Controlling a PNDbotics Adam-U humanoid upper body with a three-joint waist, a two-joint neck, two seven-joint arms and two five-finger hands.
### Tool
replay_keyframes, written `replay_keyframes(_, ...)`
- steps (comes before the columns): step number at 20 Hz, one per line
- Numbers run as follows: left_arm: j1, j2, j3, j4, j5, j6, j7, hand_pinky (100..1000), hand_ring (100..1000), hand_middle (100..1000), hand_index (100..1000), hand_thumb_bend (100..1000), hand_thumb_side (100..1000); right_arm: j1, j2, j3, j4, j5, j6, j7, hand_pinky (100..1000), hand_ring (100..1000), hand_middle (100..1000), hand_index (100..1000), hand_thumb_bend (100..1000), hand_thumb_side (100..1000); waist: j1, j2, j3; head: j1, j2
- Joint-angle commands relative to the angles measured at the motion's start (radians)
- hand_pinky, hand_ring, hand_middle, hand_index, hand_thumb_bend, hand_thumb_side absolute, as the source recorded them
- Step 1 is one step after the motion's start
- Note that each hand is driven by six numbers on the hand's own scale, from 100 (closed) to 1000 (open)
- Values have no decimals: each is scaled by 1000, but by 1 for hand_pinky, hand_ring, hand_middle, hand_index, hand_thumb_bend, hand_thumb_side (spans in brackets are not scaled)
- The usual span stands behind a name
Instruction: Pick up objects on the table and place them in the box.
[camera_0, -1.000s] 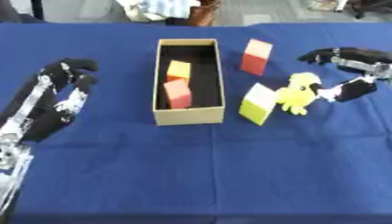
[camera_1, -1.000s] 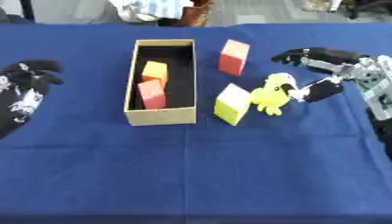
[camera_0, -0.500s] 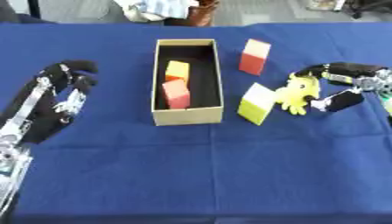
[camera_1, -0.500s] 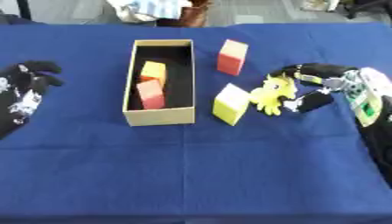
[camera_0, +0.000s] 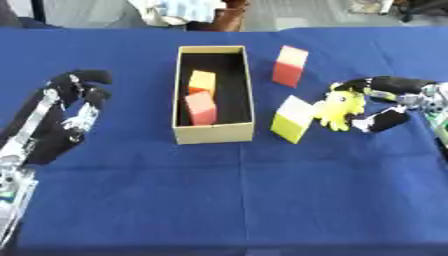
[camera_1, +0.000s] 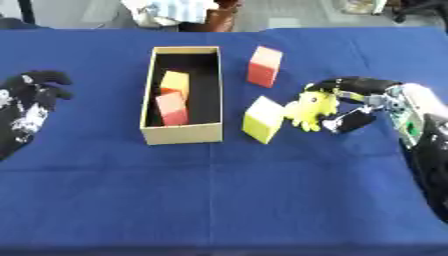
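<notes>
An open cardboard box (camera_0: 213, 134) stands mid-table with a yellow block (camera_0: 202, 80) and a red block (camera_0: 201, 108) inside. To its right lie a red block with a pale top (camera_0: 290, 66), a yellow block with a white top (camera_0: 292, 120) and a yellow soft toy (camera_0: 343, 106). My right hand (camera_0: 404, 96) reaches in from the right. Its fingers (camera_0: 372, 83) arch over the toy's top and its thumb (camera_0: 381, 121) sits at the toy's lower right. The toy rests on the table. My left hand (camera_0: 61, 115) lies open at the left, holding nothing.
A blue cloth (camera_0: 227, 190) covers the table, with bare cloth across the whole front half. Beyond the far edge are pale bundled things (camera_0: 179, 9) and a brown object (camera_0: 229, 15).
My right hand has moved left and down to the yellow toy, so its fingers and thumb now bracket it. The toy, the blocks and my left hand have stayed put.
</notes>
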Motion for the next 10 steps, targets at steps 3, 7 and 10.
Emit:
replay_keyframes(3, -10, 9, 4, -11, 1, -2, -2, 820, 694, 729, 836, 101, 703, -4, -7, -15, 13, 69, 15, -77, 761, 773, 756, 870, 100, 234, 13, -25, 2, -4, 5)
replay_keyframes(7, -10, 7, 4, -9, 1, -1, -1, 820, 694, 729, 836, 100, 708, -5, -5, -25, -10, 83, 16, -155, 670, 648, 579, 719, 100, 216, 14, -25, 2, -2, 5)
replay_keyframes(10, -9, 7, 4, -8, 0, -1, -1, 820, 693, 728, 836, 100, 710, -6, -8, -29, -34, 73, 11, -212, 611, 567, 432, 567, 100, 189, 14, -24, 1, -1, 5)
